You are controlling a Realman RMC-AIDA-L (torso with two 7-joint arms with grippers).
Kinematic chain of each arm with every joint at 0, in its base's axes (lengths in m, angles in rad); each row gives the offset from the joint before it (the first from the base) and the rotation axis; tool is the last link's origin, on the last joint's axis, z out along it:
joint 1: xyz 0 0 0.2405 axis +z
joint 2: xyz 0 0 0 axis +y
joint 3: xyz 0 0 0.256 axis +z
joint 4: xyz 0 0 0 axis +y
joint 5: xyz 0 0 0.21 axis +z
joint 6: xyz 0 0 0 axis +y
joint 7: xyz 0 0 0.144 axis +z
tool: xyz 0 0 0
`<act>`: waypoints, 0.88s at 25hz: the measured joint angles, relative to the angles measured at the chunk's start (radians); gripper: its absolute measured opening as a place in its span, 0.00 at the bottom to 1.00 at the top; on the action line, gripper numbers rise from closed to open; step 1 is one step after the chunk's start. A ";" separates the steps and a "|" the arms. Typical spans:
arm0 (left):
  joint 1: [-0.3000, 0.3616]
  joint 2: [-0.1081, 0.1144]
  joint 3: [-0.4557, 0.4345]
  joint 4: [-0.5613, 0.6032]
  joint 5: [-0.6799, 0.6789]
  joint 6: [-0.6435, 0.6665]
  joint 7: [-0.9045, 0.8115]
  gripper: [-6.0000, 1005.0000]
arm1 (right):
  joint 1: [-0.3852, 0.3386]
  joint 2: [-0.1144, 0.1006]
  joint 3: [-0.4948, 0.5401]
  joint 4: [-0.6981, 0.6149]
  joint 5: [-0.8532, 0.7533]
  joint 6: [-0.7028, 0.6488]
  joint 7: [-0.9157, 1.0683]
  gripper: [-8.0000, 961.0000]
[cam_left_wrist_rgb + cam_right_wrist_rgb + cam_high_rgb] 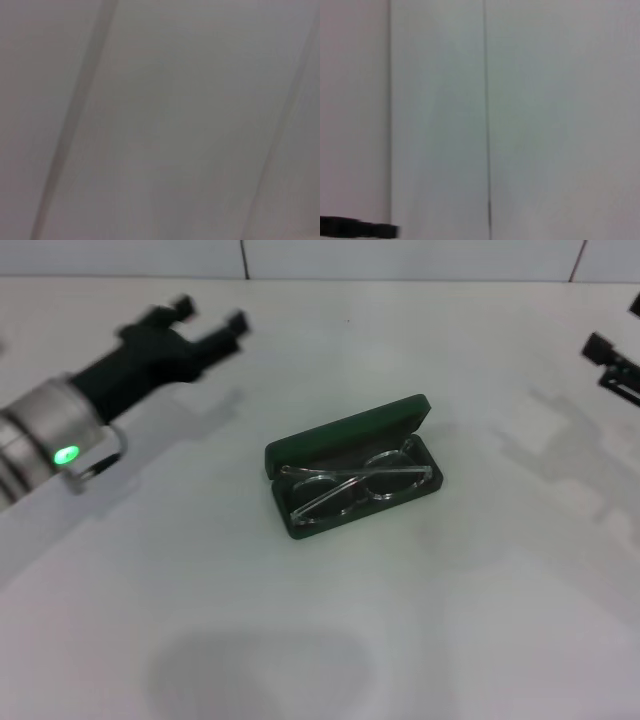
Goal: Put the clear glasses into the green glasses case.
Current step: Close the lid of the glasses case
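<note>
The green glasses case lies open in the middle of the white table, its lid tipped back toward the far side. Inside its tray rest the clear glasses, temple arms folded across the lenses. My left gripper hovers well off to the far left of the case, open, with nothing between its fingers. Only a dark part of my right gripper shows at the right edge of the head view, away from the case. Both wrist views show pale surface with darker lines, and the right one also a dark piece at its lower left.
The white table spreads around the case. A tiled wall runs along the far edge.
</note>
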 joint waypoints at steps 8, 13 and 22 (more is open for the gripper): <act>-0.064 -0.026 -0.002 0.013 0.091 -0.072 -0.011 0.88 | 0.127 -0.004 -0.195 -0.014 -0.259 0.009 0.143 0.80; -0.021 -0.026 -0.009 0.083 0.074 -0.069 -0.020 0.88 | 0.231 0.012 -0.362 0.004 -0.291 0.103 0.201 0.80; 0.044 -0.027 -0.009 0.129 0.053 -0.067 -0.021 0.88 | 0.292 0.014 -0.545 -0.007 -0.218 0.299 0.247 0.80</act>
